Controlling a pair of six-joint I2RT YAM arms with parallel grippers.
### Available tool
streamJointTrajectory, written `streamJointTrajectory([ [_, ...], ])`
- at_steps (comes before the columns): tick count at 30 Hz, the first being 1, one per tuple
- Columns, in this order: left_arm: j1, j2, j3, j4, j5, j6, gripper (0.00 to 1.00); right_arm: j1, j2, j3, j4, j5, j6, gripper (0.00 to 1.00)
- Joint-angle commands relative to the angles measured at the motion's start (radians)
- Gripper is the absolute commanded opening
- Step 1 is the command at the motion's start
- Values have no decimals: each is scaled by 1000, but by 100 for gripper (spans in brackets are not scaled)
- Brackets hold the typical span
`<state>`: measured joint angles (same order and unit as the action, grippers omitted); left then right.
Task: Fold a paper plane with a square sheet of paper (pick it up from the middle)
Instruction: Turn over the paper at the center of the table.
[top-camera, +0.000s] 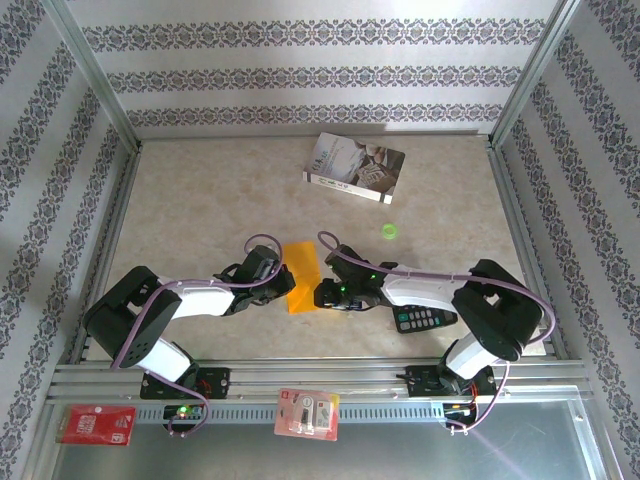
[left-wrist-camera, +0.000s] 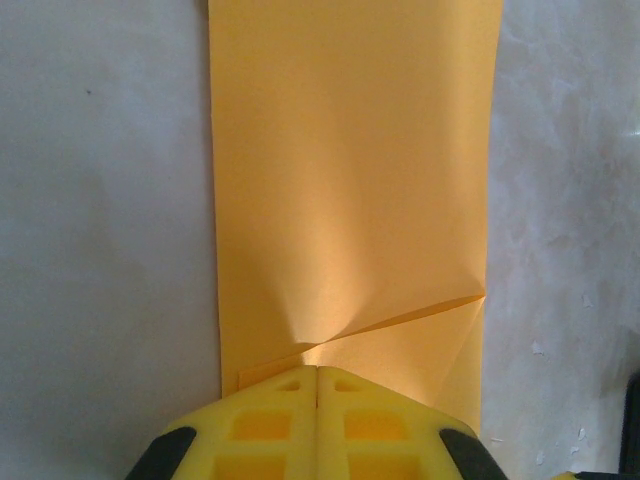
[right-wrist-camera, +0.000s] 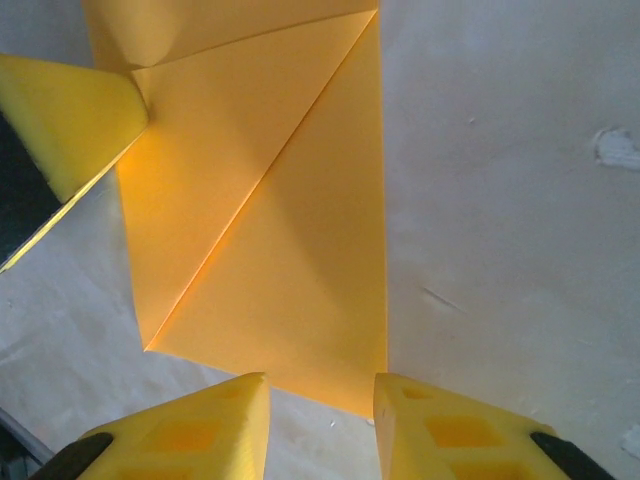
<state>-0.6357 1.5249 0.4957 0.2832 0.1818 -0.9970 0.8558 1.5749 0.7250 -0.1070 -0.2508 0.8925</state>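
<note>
Red packet (top-camera: 95, 424): I see it lying flat on the metal rail at the near left, well clear of the work
Left arm (top-camera: 190, 300): I have it reaching in from its base towards the middle of the surface (top-camera: 200, 200)
Left claw (top-camera: 283, 283): closed tight, the two yellow pads meeting with no gap in its own wrist camera (left-wrist-camera: 317, 372); the tips are down on the left side of the paper, about midway along it, and creases fan out from that spot; I cannot tell whether any paper is nipped between the pads
Orange sheet of paper (top-camera: 303, 277): lies on the surface between the two claws, a narrow upright strip from above; the right wrist camera (right-wrist-camera: 270, 220) shows one corner folded over as a flat triangle with a sharp diagonal crease, and the part by the left claw's finger (right-wrist-camera: 75, 115) lifts and curls a little
Blister pack (top-camera: 307, 414): on the near rail, just below the paper
Right claw (top-camera: 322, 293): partly open, pads apart and nothing between them (right-wrist-camera: 321, 382); the low edge of the paper sits just ahead of the gap, not touching either pad as far as I can see
Grey-white book (top-camera: 355, 167): flat near the far wall, well apart from the claws
Small green round thing (top-camera: 389, 231): between the book and the right arm
Black calculator (top-camera: 425, 319): partly under the right arm
Right arm (top-camera: 480, 310): stretched leftwards to the paper
</note>
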Motion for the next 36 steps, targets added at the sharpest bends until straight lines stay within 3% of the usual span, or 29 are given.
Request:
streamJointTrajectory([
  [1,-9,9,-16,-73,-28,1,0,12,24,24,9,3,9,33],
  [27,-9,16,-17,-69,-16,8,0,-9,42,-2,160,-68,31,33],
  [36,-9,7,-13,-82,-20,17,0,-33,31,-52,278,-84,16,39],
])
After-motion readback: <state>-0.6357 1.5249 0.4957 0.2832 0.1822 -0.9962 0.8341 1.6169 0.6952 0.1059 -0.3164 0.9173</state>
